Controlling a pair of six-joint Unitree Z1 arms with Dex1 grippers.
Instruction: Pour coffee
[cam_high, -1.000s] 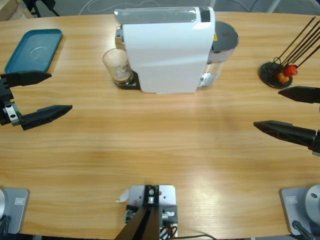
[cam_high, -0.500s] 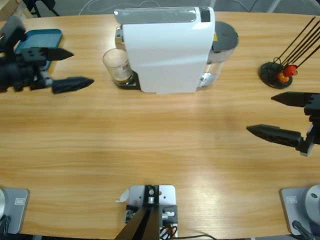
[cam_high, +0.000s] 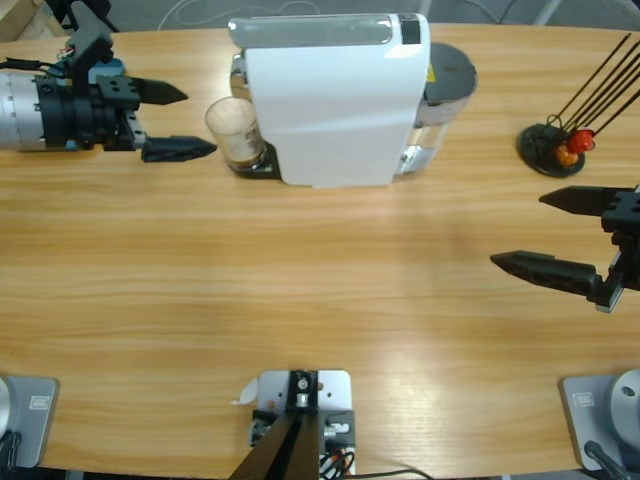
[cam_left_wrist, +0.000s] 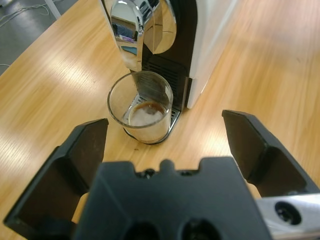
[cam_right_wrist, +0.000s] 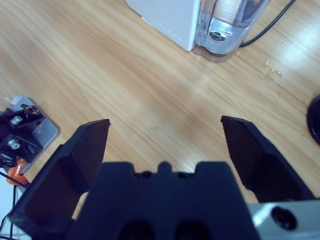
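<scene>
A small clear glass (cam_high: 233, 130) (cam_left_wrist: 140, 107) stands on the drip tray of the white coffee machine (cam_high: 335, 100), under its chrome spout (cam_left_wrist: 142, 27). A shallow layer of dark coffee (cam_left_wrist: 145, 111) with pale foam lies in the bottom of the glass. My left gripper (cam_high: 182, 122) (cam_left_wrist: 165, 137) is open, its jaws pointing at the glass from the left and stopping just short of it. My right gripper (cam_high: 528, 230) (cam_right_wrist: 165, 135) hangs open over bare table at the far right, holding nothing.
A teal tray (cam_high: 105, 68) sits at the back left, mostly behind my left arm. A black stand with thin sticks and orange-red bits (cam_high: 560, 145) is at the back right. The machine's clear water tank (cam_right_wrist: 227, 22) and a black cable (cam_right_wrist: 270, 27) are at its right end.
My left arm has swung from the table's left edge up and right toward the glass, jaws still open. My right gripper has drifted slightly down.
</scene>
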